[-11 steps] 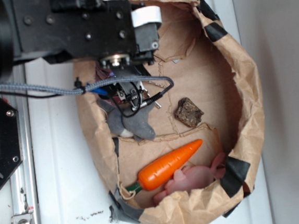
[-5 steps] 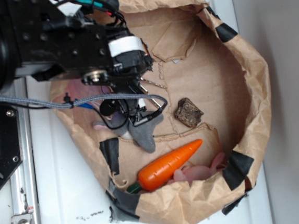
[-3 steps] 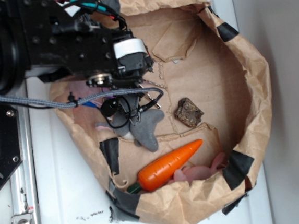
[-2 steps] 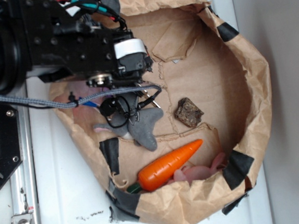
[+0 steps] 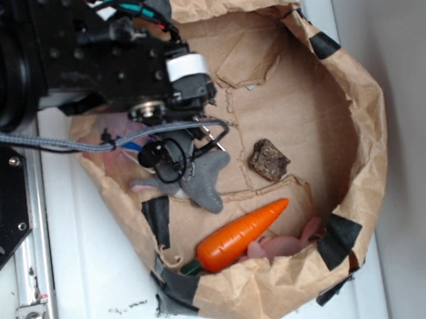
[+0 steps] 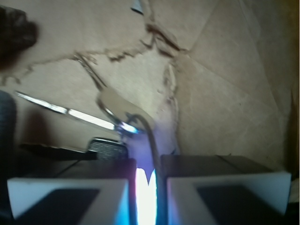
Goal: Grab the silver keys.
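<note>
The silver keys [image 6: 115, 110] hang just ahead of my gripper [image 6: 147, 161]: a long shiny blade, a rounded key head and a thin wire ring. The ring's wire runs down between my two pads, which stand almost together and are shut on it. In the exterior view the keys [image 5: 213, 139] show as small glints at the end of the black arm, over the floor of the paper bag. My gripper [image 5: 196, 135] is mostly hidden there by the wrist and cables.
The brown paper bag [image 5: 362, 116] with black tape patches walls everything in. Inside lie a grey plush bunny [image 5: 198, 179] right under the wrist, a brown lump [image 5: 269, 160], an orange carrot [image 5: 242, 235] and a pink plush [image 5: 280, 247].
Since the earliest frame the arm has shifted left and the bag's left rim has spread outward. Over the last second the wrist has barely moved; the grey plush has shifted a little.
</note>
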`<state>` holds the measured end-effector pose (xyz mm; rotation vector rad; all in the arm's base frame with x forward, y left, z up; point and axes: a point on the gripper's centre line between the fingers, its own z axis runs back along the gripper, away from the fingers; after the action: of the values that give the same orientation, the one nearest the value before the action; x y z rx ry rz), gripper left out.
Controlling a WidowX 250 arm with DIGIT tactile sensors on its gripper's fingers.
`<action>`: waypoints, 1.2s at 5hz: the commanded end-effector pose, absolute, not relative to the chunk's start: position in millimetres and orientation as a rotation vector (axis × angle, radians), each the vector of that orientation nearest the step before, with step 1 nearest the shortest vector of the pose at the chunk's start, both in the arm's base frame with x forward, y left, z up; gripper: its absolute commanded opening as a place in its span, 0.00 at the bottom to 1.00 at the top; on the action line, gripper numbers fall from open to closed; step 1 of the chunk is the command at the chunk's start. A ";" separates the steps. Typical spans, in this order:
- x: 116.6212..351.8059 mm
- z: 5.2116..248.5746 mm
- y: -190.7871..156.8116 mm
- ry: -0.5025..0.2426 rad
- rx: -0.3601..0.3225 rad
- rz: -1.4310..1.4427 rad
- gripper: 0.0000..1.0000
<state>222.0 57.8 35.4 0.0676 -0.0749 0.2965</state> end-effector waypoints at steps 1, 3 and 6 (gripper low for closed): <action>236.9 90.7 67.2 -0.149 0.120 0.387 0.00; 239.9 150.8 62.9 -0.156 -0.025 0.457 0.00; 252.2 136.2 52.2 -0.186 0.076 0.492 0.00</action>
<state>251.2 46.8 126.6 0.0814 -0.1592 0.4939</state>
